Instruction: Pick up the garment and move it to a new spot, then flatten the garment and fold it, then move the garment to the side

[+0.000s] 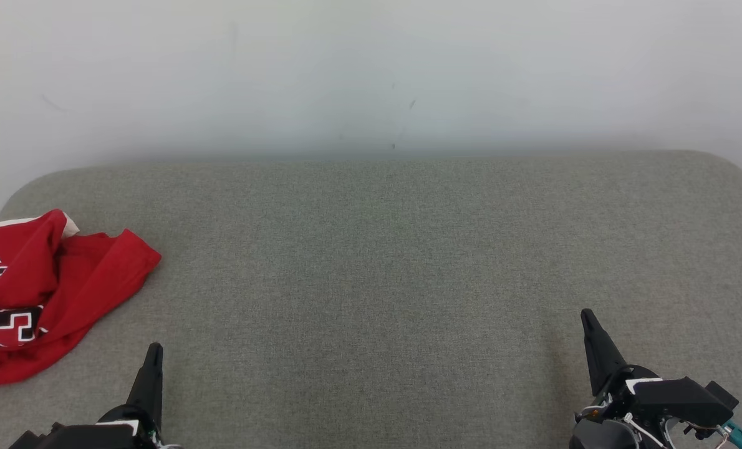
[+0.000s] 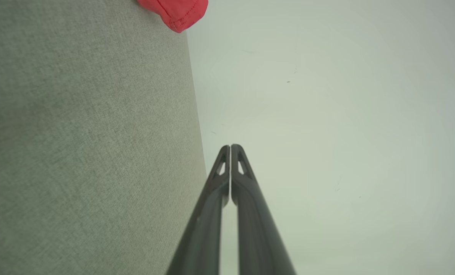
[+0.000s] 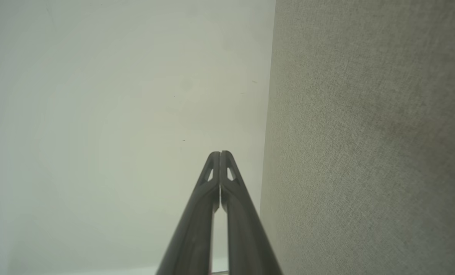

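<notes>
One red garment [image 1: 40, 293], with black and white lettering, lies crumpled at the left edge of the grey fabric cushion [image 1: 371, 280]. My two claws wait at the near side. My left claw [image 1: 155, 352] is near the cloth but apart from it, fingers pressed together on nothing. My right claw [image 1: 589, 319] is well off to the right, likewise closed and empty. One pale wall [image 1: 371, 75] rises behind.

Plain room: grey fabric surface [image 1: 377, 249], white wall [image 1: 371, 75].
</notes>
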Available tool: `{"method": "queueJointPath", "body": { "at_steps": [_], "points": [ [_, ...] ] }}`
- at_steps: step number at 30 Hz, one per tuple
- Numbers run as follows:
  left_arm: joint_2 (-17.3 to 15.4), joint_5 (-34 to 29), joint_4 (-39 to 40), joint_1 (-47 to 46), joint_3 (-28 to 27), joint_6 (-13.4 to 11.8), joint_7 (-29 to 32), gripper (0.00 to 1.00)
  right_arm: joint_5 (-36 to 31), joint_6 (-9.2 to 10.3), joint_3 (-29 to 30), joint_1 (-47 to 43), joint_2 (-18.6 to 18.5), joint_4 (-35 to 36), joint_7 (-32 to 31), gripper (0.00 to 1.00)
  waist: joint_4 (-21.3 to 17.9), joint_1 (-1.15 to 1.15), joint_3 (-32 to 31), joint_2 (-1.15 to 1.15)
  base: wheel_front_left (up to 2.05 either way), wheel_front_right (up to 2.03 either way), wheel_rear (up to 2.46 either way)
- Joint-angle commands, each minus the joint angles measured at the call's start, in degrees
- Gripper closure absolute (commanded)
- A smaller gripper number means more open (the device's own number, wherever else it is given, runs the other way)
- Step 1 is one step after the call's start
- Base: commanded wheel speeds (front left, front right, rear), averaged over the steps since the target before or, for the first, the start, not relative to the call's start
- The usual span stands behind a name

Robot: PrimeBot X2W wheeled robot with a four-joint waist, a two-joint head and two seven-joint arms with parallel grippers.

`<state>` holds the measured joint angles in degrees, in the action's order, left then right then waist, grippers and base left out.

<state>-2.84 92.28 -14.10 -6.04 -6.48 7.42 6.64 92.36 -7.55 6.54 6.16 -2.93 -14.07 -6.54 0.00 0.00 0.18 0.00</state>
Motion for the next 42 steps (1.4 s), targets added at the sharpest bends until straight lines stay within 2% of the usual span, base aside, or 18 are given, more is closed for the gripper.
{"method": "queueJointPath", "body": {
  "at_steps": [1,24,25,30,42],
  "points": [
    [-0.08,0.27,0.18,-0.49,-0.14,0.20,-0.07,1.00,0.10,0.13,-0.06,0.22,0.11,0.12,-0.07,1.00,0.00,0.00,0.00,0.00,0.00,0.00,0.00],
    [-0.08,0.27,0.18,-0.49,-0.14,0.19,-0.07,1.00,0.10,0.13,-0.06,0.22,0.11,0.12,-0.07,1.00,0.00,0.00,0.00,0.00,0.00,0.00,0.00],
    [0.02,0.00,-0.11,0.03,0.02,0.00,0.00,0.00,0.00,0.00,0.00,-0.03,0.01,-0.11,0.01,0.00,0.00,0.00,0.00,0.00,0.00,0.00,0.00],
    [0.36,-0.02,-2.52,2.00,0.21,-0.04,-0.02,0.00,0.00,0.00,-0.11,-2.06,0.11,-2.63,0.04,0.00,0.00,0.00,0.00,0.00,0.00,0.00,0.00],
    [0.28,-2.07,-1.45,2.87,0.92,-0.02,-3.51,0.00,-0.45,0.01,-3.91,-1.75,0.10,-1.39,3.49,0.00,-0.02,0.00,-0.05,0.00,0.00,0.00,0.00]
  ]
}}
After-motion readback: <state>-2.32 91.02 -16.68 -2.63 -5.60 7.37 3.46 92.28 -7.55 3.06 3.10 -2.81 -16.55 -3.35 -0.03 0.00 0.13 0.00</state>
